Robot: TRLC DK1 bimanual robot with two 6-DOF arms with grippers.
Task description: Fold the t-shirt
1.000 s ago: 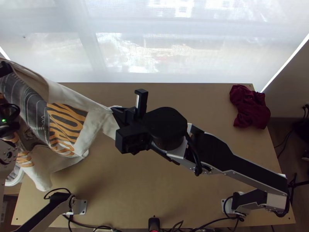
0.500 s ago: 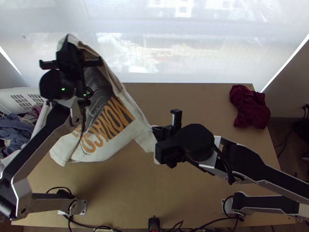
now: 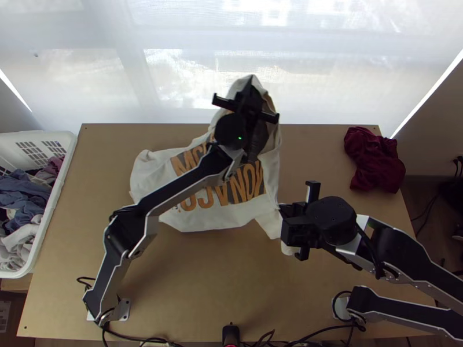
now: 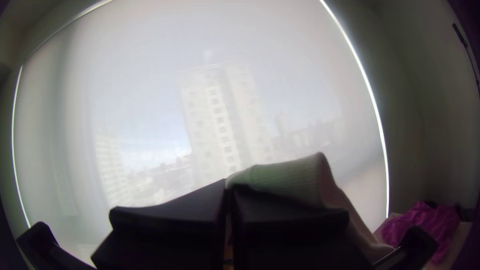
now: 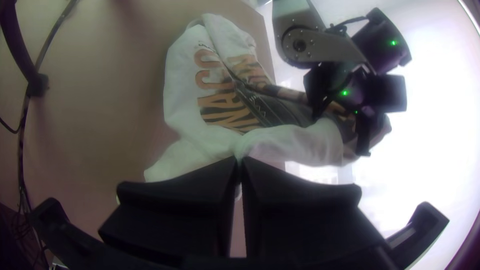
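Left arm (image 3: 186, 184) swung inward, t-shirt (image 3: 231, 217) carried rightward, right arm (image 3: 399, 250) shifted rightward

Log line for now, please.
left gripper: shut on t-shirt; right gripper: shut on t-shirt; t-shirt: stretched between them, not folded; maroon cloth: far right corner

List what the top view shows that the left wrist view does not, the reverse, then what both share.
Top view: laundry basket, and right end effector at the shirt.
Left wrist view: a tower block against sky, and ribbing on the shirt.
Both: shirt, left end effector, dark red cloth, window blind.
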